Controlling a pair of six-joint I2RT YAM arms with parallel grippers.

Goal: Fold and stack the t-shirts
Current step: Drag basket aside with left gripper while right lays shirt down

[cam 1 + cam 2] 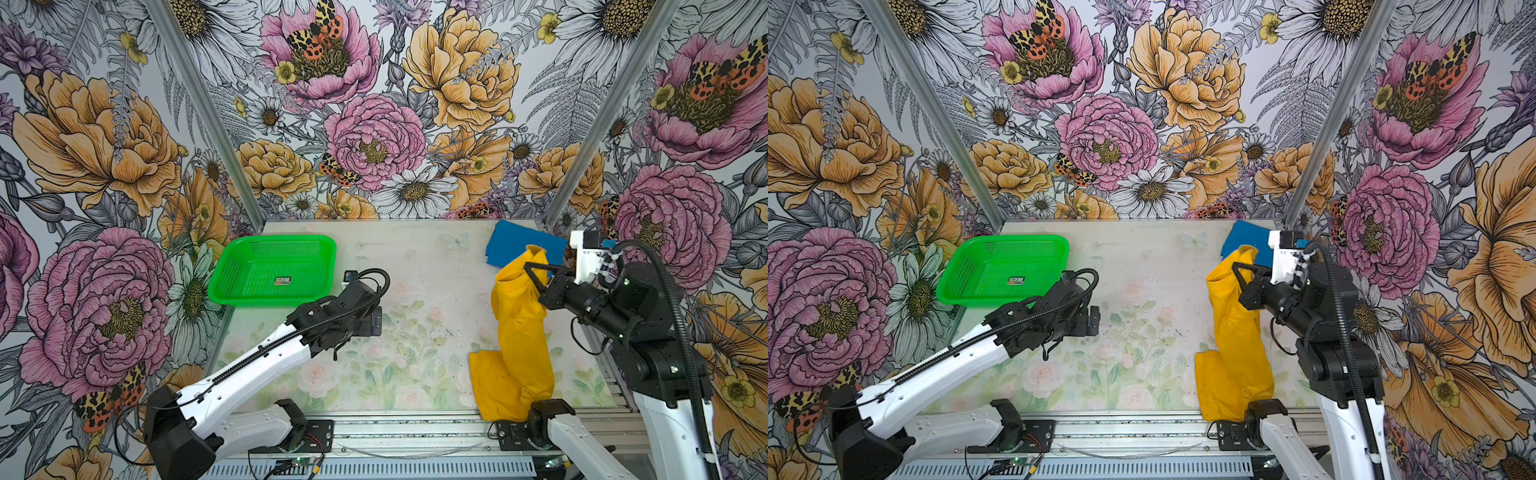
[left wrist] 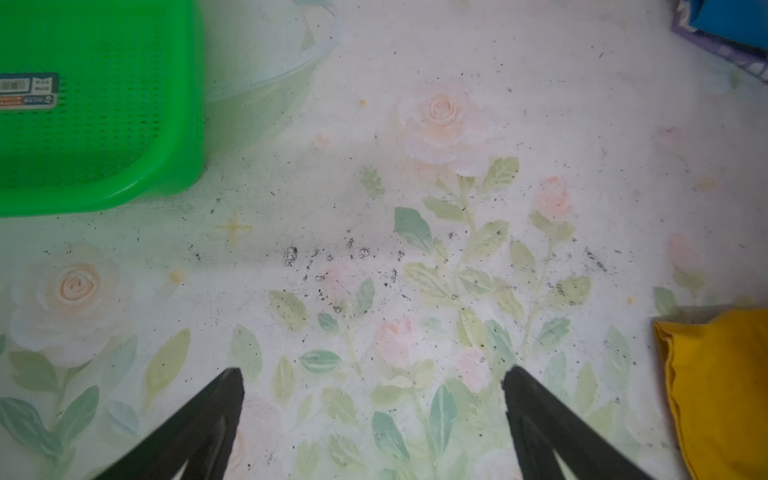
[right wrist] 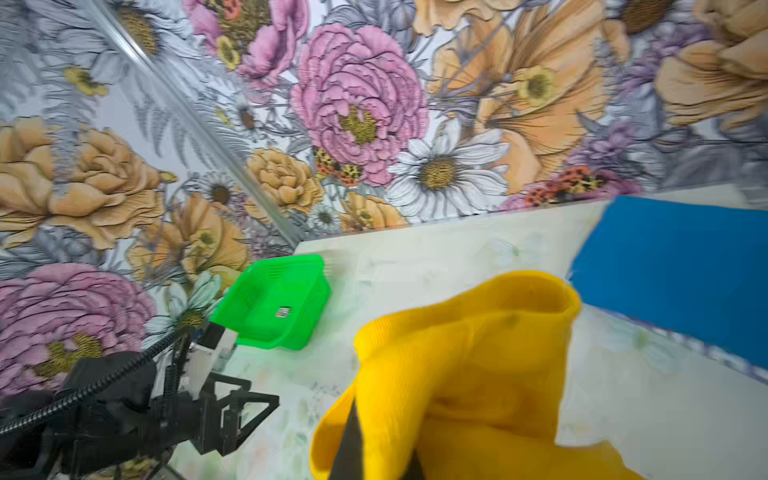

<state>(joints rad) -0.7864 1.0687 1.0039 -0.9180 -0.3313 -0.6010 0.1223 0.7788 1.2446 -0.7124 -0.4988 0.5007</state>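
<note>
One limp yellow shirt (image 1: 519,332) dangles from the right gripper (image 1: 528,267), clamped on it; the left gripper (image 2: 372,376), spread wide and empty, could likely pinch the loose hem.

Floral wallpaper walls (image 1: 374,124), metal corner posts (image 1: 206,112), pale rose-print tabletop (image 1: 415,266), dark specks.

top views high, facing down; wrist views close; all share table (image 1: 415,257).

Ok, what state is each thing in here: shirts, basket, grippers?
yellow t-shirt: one end lifted, lower end on the table
blue t-shirt: lying flat, looks folded
green basket: upright, empty but for a label
left gripper: open, holding nothing
right gripper: shut on the yellow t-shirt
</note>
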